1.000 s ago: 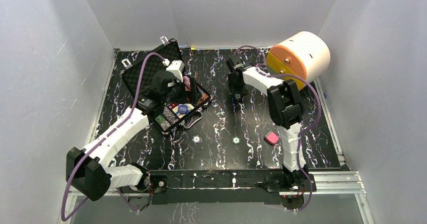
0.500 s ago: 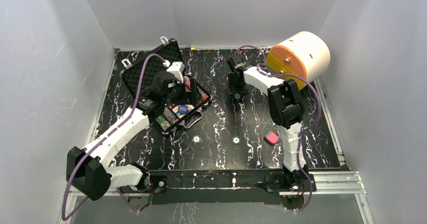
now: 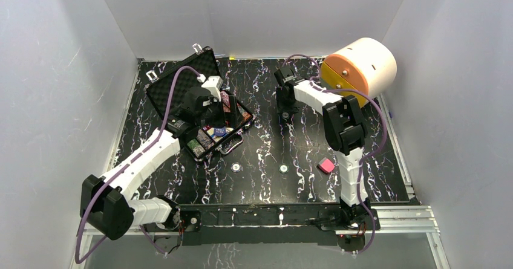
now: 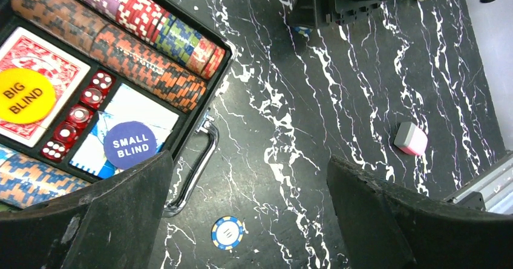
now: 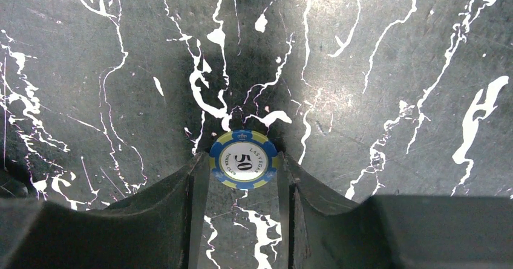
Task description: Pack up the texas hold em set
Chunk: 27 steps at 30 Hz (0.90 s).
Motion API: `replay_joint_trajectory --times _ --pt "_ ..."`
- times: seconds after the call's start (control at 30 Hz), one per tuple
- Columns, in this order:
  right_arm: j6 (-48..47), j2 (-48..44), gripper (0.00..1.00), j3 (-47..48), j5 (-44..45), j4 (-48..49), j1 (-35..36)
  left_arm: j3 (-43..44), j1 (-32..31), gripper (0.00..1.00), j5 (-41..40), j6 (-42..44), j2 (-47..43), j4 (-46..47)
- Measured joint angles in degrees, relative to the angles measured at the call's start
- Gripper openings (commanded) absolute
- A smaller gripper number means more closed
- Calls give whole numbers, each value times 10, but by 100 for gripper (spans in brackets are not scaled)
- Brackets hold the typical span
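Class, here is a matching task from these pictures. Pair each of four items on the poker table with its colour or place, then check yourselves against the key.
1. BIG BLIND button
2. SMALL BLIND button
3. 50 chip
4. pink block

A. between the fingers of the right pincer
B. yellow, lying on the red-backed card deck
C. on the bare table, away from the case
D. dark blue, in the case beside the red dice

Pairs: 1-B; 2-D; 3-A; 4-C
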Motion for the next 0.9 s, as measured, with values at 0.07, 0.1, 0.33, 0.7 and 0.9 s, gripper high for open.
replay_joint_trajectory --times 0.07,0.1,0.33,0.7,0.9 --pt "2 -7 44 -12 0 9 0 -4 0 98 10 -2 7 1" --pt "4 -12 44 -19 0 15 0 -7 0 98 17 -4 12 2" --pt "23 -80 45 -119 -34 33 7 -22 -1 92 97 -48 78 30" --pt "134 -242 45 -318 -136 89 26 -88 -78 71 140 -160 148 176" --pt "207 -304 45 -386 -179 147 26 -148 -124 67 123 -221 172 288"
